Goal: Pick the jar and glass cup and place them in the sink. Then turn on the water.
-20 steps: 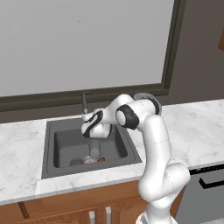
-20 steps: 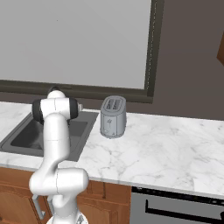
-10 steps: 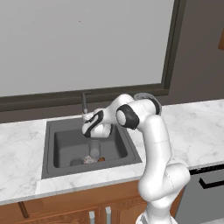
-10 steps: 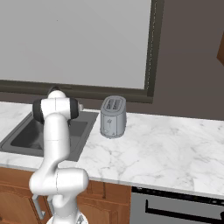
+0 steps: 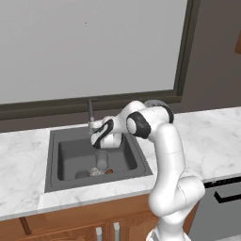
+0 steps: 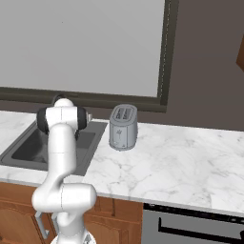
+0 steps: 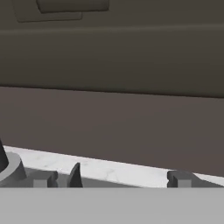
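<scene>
Nearby, toaster [image 6: 123, 127] on counter [image 6: 181, 162] right of sink [image 5: 70, 155]; gripper [image 5: 95, 133] spread wide beside faucet [image 5: 90, 113]

Dark grey sink [image 5: 66, 155], roughly square, sunk into white marble counter; round silver drain on the floor toward the front left. Slim dark faucet [image 5: 90, 112] upright at the back rim, behind the basin. Glass cup [image 5: 101, 159], plain translucent grey tumbler, upright on the basin floor near the middle. Jar [image 5: 97, 172], clear with brownish bits, low on the floor just in front of the cup, beside the drain; upright or tipped cannot be told. Sink [image 6: 28, 147] seen again in the right base view, its middle part behind the arm.
</scene>
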